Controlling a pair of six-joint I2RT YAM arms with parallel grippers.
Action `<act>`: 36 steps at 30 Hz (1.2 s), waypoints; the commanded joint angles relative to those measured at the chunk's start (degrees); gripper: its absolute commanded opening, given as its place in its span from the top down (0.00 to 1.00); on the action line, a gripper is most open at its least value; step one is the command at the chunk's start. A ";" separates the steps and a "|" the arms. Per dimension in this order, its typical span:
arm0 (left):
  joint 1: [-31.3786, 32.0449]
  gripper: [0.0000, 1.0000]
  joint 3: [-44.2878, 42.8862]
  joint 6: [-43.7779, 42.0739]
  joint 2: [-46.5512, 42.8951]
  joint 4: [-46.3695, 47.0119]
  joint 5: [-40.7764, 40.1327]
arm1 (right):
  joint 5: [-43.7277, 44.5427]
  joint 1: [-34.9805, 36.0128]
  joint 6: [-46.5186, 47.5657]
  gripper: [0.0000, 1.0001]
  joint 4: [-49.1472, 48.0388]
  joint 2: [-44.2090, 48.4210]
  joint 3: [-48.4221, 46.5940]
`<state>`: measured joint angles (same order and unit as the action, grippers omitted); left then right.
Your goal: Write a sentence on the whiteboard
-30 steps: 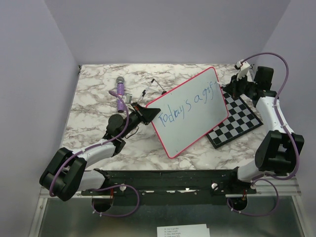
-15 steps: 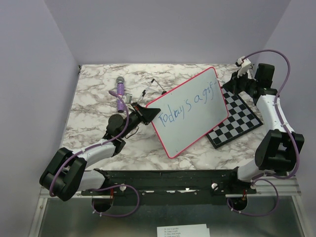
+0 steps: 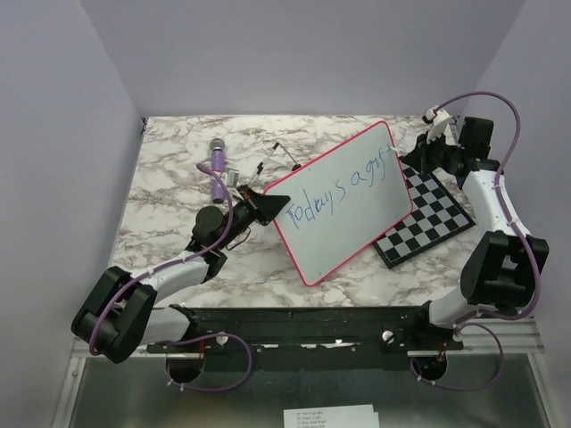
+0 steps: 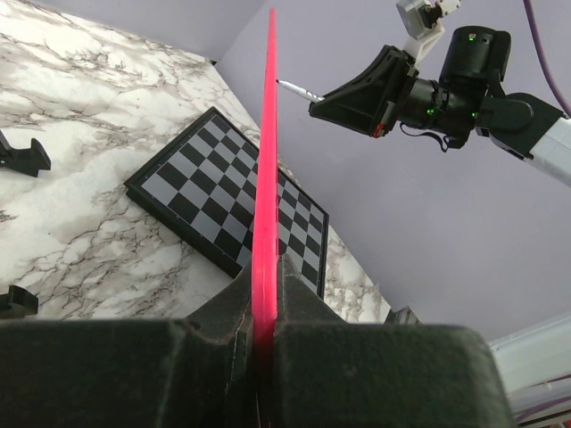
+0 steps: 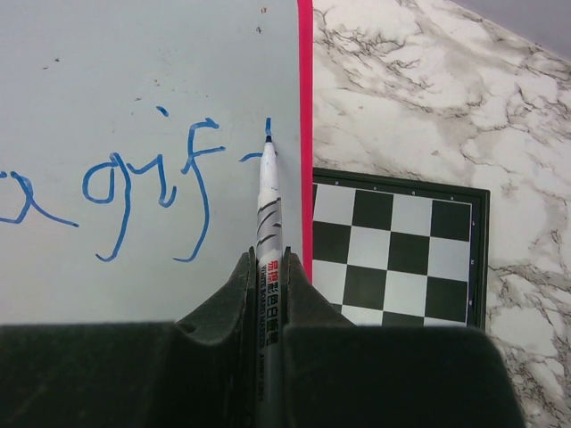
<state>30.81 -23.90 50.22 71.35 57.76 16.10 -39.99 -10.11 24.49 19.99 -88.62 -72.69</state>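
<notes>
One whiteboard: large flat white rectangular whiteboard (image 3: 352,209) with a thin pink-red rim, sitting mid-table and turned at an angle, its right side over the chessboard.
Sentence: blue handwritten sentence (image 3: 343,187) climbs across the board. It reads "Today's a gif", and right after the "f" come a short dash and a small upright stroke, close against the rim.
Marker: white-barrelled marker with black print (image 5: 268,223), tip down on the board at the bottom of that small stroke, just left of the pink rim.
Right gripper: black right gripper (image 5: 270,267) is clamped tight around the marker barrel, reaching in at the board's far right corner.
Left gripper: black left gripper (image 4: 265,281) is pinched on the rim at the board's left edge, and in the wrist view the pink edge runs straight up from between its fingers.
Chessboard: black-and-white chequered chessboard (image 3: 437,214), flat on the table, partly hidden under the whiteboard.
Table: white-and-grey marble-patterned table top (image 3: 169,178), carrying everything.
Purple item: purple cylindrical object (image 3: 217,174) lies beyond the left gripper, apart from the board; what it is, I cannot tell.
</notes>
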 commanded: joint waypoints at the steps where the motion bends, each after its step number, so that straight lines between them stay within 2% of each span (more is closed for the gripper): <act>1: 0.31 1.00 -0.97 0.06 -1.39 7.72 2.71 | -0.97 0.18 1.79 0.99 2.51 -0.24 -0.27; 21: 0.22 1.00 -1.24 -0.12 -1.48 7.19 2.62 | 0.61 0.27 4.69 0.99 2.95 3.45 6.06; 36: 0.31 1.00 -1.32 -0.47 -2.71 6.14 2.62 | 5.79 0.18 4.43 0.99 3.04 3.98 5.98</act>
<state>30.74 -23.90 50.22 71.24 57.25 15.86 -36.97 -10.13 28.42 21.28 -85.60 -67.20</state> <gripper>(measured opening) 0.099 0.140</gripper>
